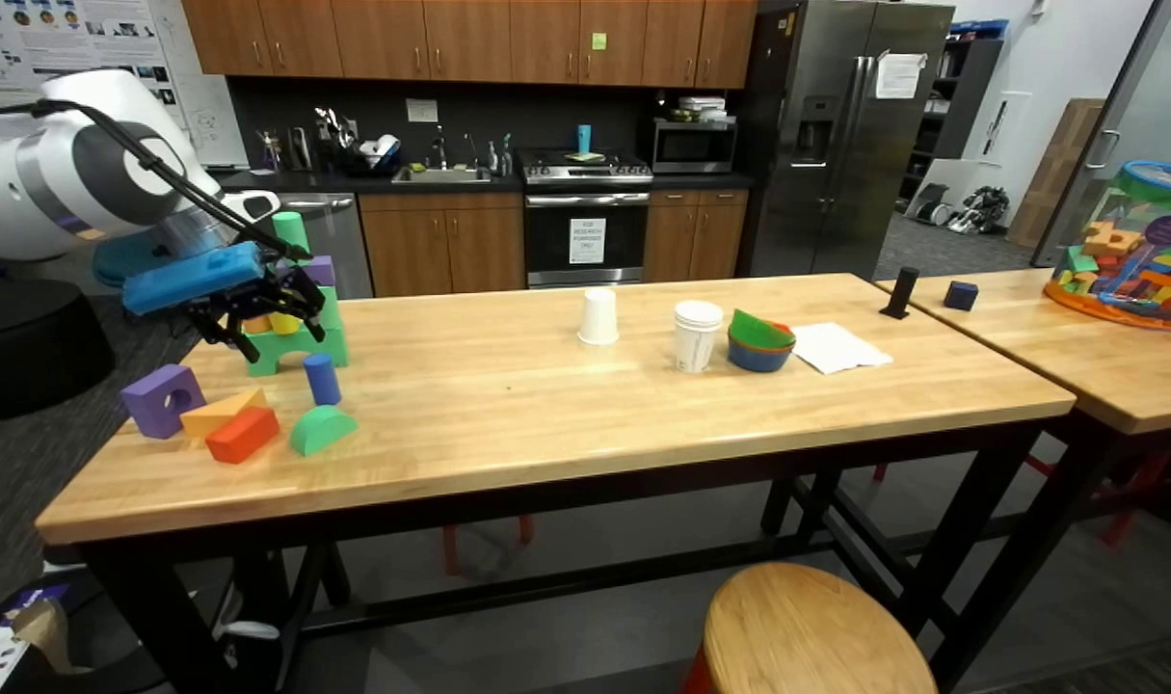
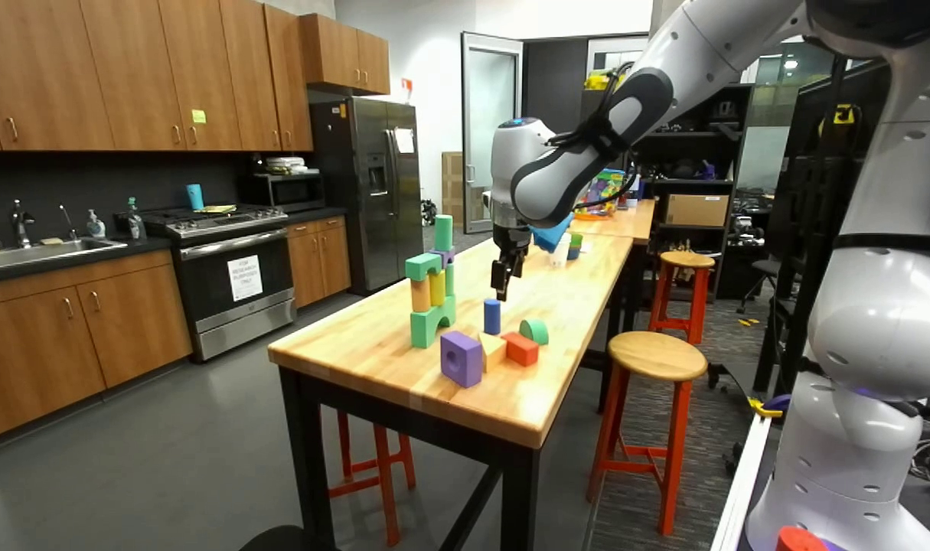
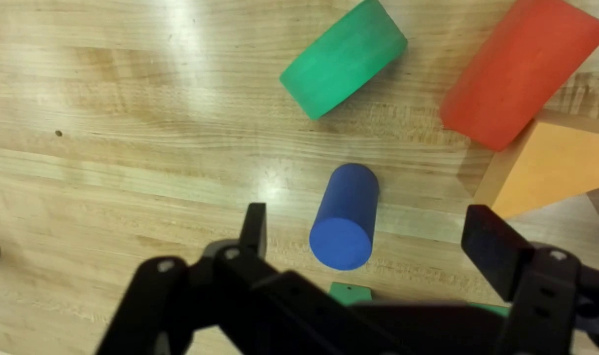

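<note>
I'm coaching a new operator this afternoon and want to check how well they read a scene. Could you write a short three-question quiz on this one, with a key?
1. True or false: the claw is gripping the blue block.

2. What colour is the top block of the tower?
A. Yellow
B. Green
C. Red

3. Fill in the colour: the holed block is ____.

Key
1. False: the claw hangs open, apart from the blue block.
2. B
3. Purple
</note>
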`<move>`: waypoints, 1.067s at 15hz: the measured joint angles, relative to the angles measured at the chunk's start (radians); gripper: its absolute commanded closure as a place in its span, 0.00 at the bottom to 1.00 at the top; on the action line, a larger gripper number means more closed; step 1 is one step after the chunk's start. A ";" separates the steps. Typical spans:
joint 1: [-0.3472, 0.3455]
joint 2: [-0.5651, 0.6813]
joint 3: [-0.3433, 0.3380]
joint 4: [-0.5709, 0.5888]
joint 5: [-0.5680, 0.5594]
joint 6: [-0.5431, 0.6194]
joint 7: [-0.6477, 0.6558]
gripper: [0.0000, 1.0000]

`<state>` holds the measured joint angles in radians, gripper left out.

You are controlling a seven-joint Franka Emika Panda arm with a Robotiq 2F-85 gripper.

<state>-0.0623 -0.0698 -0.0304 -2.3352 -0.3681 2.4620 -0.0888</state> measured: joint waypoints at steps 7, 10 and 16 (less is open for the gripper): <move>0.016 0.080 0.006 0.069 -0.012 0.004 0.058 0.00; 0.021 0.092 0.006 0.085 -0.024 0.003 0.092 0.00; 0.022 0.094 0.006 0.085 -0.023 0.004 0.096 0.00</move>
<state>-0.0406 0.0238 -0.0242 -2.2501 -0.3913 2.4662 0.0070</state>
